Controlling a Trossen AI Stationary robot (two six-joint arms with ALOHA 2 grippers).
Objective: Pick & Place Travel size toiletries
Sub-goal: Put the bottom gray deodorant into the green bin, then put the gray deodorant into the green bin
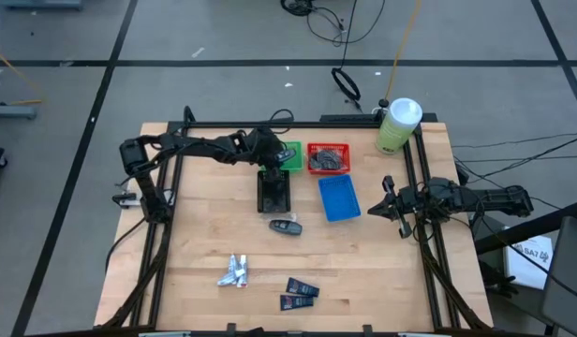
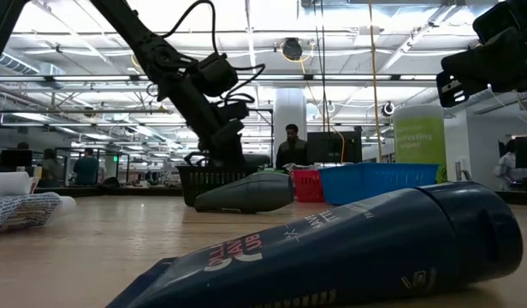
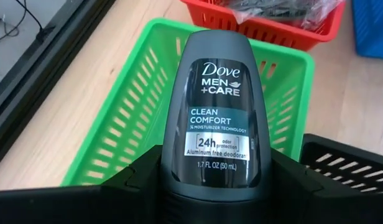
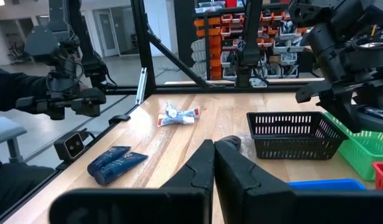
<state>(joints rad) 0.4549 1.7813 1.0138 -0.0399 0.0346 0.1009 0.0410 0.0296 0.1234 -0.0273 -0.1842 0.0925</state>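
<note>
My left gripper (image 3: 216,171) is shut on a dark grey oval Dove roll-on deodorant (image 3: 216,93) above the green bin (image 3: 135,99), beside the black bin (image 1: 274,192). In the high view this gripper (image 1: 270,155) hangs over the far middle of the table. A second black oval deodorant (image 1: 285,226) lies on its side on the wood. Silver-white mini tubes (image 1: 234,271) and two dark navy packets (image 1: 298,294) lie near the near edge. My right gripper (image 4: 213,165) is shut and waits at the table's right edge (image 1: 399,201). My left gripper pinches the deodorant between its two fingers (image 3: 138,180) on the lower body's two narrow sides (image 3: 176,165). The fingers come from above, slanting down. The deodorant is lifted clear over the green bin, label toward the wrist camera and rounded end (image 3: 216,40) pointing away from the wrist.
A red bin (image 1: 328,157) holding dark items and a blue bin (image 1: 339,198) stand right of the green one. A large pale-green bottle with a white cap (image 1: 398,124) stands at the far right corner. Bare wood lies between the bins and the near items.
</note>
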